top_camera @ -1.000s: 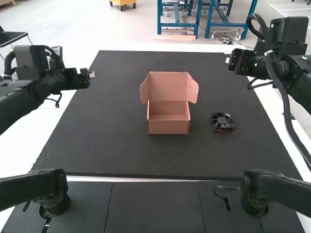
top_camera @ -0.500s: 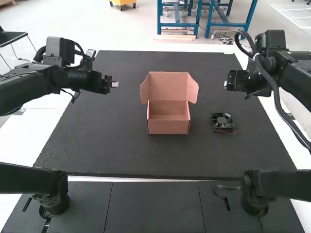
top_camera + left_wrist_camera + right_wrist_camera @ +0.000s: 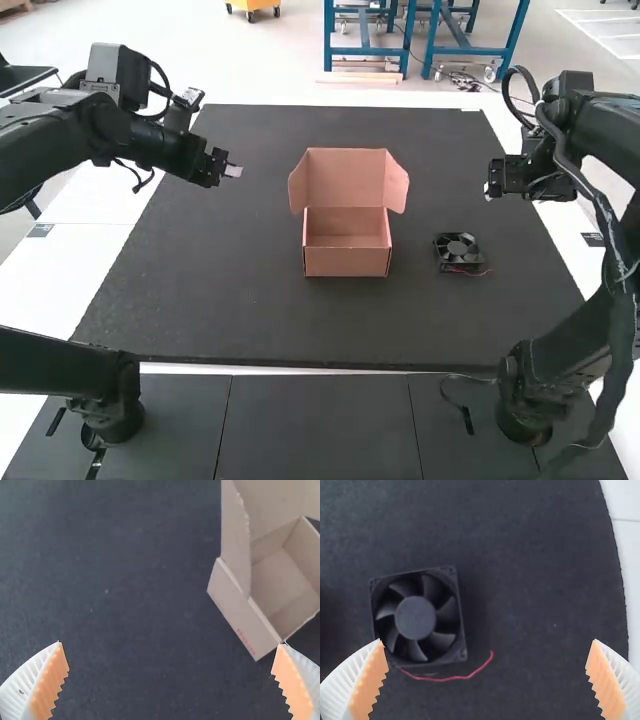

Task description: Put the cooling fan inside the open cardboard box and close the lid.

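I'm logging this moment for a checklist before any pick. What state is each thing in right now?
cardboard box, upright on the mat, lid open, empty inside.
cooling fan, flat on the mat beside the box, not held.
left gripper, jaws open, holding nothing.
right gripper, jaws open, holding nothing.
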### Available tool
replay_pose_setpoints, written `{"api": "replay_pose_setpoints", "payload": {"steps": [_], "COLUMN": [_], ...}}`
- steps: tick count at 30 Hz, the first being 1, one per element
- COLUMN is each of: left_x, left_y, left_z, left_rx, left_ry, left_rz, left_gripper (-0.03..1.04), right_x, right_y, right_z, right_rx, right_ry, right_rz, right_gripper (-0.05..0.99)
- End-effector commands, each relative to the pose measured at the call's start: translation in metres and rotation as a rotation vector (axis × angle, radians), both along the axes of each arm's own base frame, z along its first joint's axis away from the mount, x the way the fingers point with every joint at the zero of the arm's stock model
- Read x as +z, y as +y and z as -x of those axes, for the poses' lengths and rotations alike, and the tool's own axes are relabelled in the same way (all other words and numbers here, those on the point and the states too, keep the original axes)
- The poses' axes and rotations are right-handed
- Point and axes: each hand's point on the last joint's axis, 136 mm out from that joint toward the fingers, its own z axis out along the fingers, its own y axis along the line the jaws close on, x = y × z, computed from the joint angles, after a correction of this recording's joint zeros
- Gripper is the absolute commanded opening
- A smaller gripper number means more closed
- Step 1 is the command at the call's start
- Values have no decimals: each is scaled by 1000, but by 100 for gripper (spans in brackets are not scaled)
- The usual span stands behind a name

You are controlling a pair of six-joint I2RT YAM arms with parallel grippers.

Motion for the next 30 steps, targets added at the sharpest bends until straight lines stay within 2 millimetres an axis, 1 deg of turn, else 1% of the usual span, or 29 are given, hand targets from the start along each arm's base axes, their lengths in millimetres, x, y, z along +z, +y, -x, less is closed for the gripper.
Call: {"api": "replay_pose_setpoints", "payload": {"steps": [1,3,6,9,12,18,19,20,25,30], "left_x": [35,41,44,42,39,35,37,36,35,38], "left_y": [-14,-20,-28,-34,-36,-41,-42,-42,-46,-53], "left_z": [14,24,38,44,46,45,43,42,43,46], "left_rx": [-77,-93,-125,-128,-127,-119,-117,-113,-124,-149], "left_ry": [-90,-104,-121,-128,-145,-160,-174,-180,-186,-192], "left_rz": [14,24,28,42,27,38,38,34,34,38], "left_gripper": [96,96,96,96,96,96,96,96,96,96], "right_x": [-4,-10,-22,-29,-38,-60,-62,-65,-74,-94], "right_y": [4,11,19,25,28,18,17,12,-2,-6], "right_z": [-7,-10,-10,-14,-13,-9,-10,-9,-13,-10], "right_rx": [43,53,64,74,85,63,59,42,9,15], "right_ry": [7,13,25,11,12,36,38,48,70,133], "right_rz": [-20,-54,-73,-75,-58,11,15,34,84,86], "right_gripper": [90,90,90,90,90,90,90,90,89,89]}}
